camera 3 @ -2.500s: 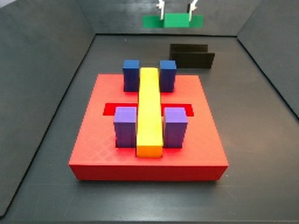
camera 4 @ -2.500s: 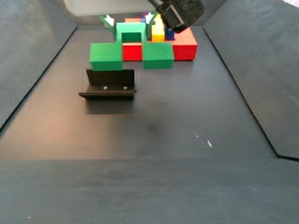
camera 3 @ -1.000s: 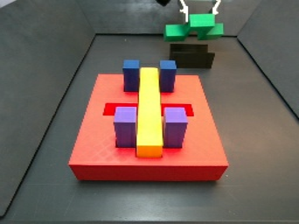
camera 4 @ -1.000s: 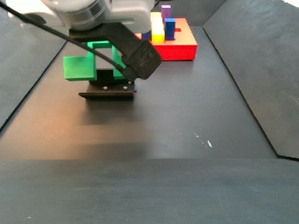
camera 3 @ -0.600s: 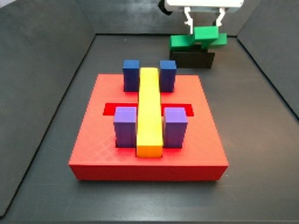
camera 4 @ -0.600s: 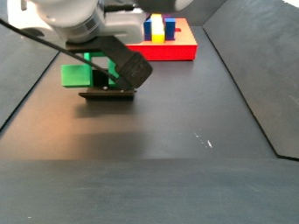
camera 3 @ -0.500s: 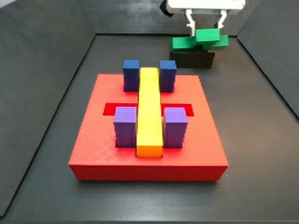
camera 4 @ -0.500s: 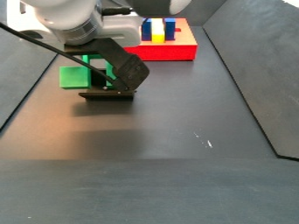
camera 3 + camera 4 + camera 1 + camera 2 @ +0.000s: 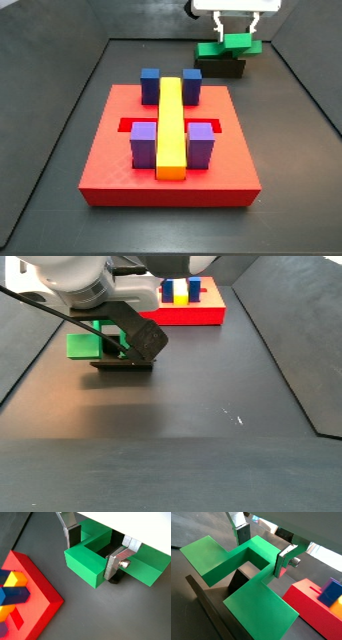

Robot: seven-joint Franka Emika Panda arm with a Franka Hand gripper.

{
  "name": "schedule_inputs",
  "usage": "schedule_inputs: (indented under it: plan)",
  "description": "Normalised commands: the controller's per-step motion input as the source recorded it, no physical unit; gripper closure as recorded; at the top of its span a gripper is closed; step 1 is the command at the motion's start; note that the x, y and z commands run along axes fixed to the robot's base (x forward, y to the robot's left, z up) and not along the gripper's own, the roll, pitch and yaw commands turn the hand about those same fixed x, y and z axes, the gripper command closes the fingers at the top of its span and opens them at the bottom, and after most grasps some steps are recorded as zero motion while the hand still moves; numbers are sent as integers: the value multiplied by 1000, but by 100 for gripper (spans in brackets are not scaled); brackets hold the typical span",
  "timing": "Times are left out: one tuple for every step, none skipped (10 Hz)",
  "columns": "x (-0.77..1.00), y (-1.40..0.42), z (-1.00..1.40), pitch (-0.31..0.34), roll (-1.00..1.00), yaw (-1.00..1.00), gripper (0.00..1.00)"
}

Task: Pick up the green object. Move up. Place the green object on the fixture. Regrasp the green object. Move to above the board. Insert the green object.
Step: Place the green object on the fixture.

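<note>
We see the pincer (image 9: pixel 235 36) at top of frame, fingers (image 9: pixel 119 562) clamped across the green object's (image 9: pixel 230 47) notch, block sitting on the fixture (image 9: pixel 221 67) behind the board (image 9: pixel 120 172).

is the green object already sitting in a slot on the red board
No, in a side view the green object sits over the fixture behind the board, with the gripper at it.

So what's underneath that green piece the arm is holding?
The black fixture sits right under the green object. The gripper grips the piece's middle bridge between its fingers. Whether the piece fully rests on the fixture is hidden by the piece itself.
</note>
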Motion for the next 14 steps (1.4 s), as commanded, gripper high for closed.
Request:
schedule_inputs:
  plan:
    - [49,109,103,0,-254,-397,100]
    - [74,31,40,-26,-231,-360,100]
    - [117,0,0,-43,-163,-340,100]
    - [97,0,0,0,-26,-271,100]
    - [63,0,-54,0,0,-123,100]
    - [0,0,-169,0,0,-29,100]
    - [0,0,-266,0,23,0,100]
    - [-3,0,-274,0,29,0,100]
    - [-6,0,-186,0,0,0,100]
    - [0,0,-91,0,71,0,100]
    - [-17,0,0,0,0,0,100]
    - [0,11,0,0,83,0,100]
    - [0,11,0,0,74,0,100]
    - [0,0,0,0,0,0,0]
